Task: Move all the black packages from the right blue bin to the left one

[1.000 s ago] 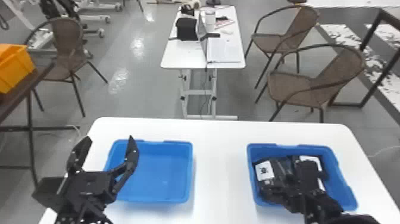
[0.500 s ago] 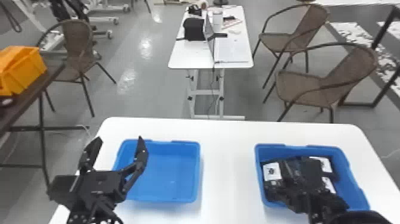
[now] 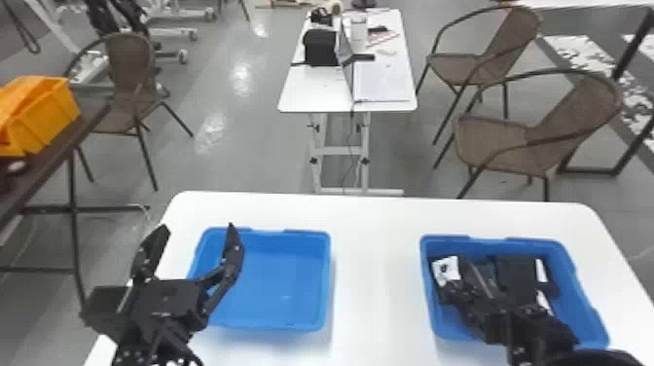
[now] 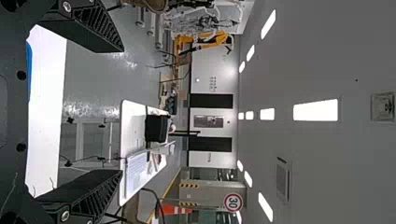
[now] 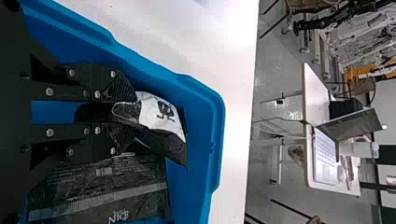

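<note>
Beyond blue bins (image 3: 277,277), white desk (image 3: 316,92), laptop (image 5: 349,125), brown chairs (image 3: 564,114)

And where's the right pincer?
The right pincer is in the right blue bin, on the head view's right, with a white-labelled black package between its fingers.

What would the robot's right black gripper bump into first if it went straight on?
The right gripper pinches a black package with a white label; past that, probably the wall or floor of the blue plastic bin, though depth is unclear.
</note>
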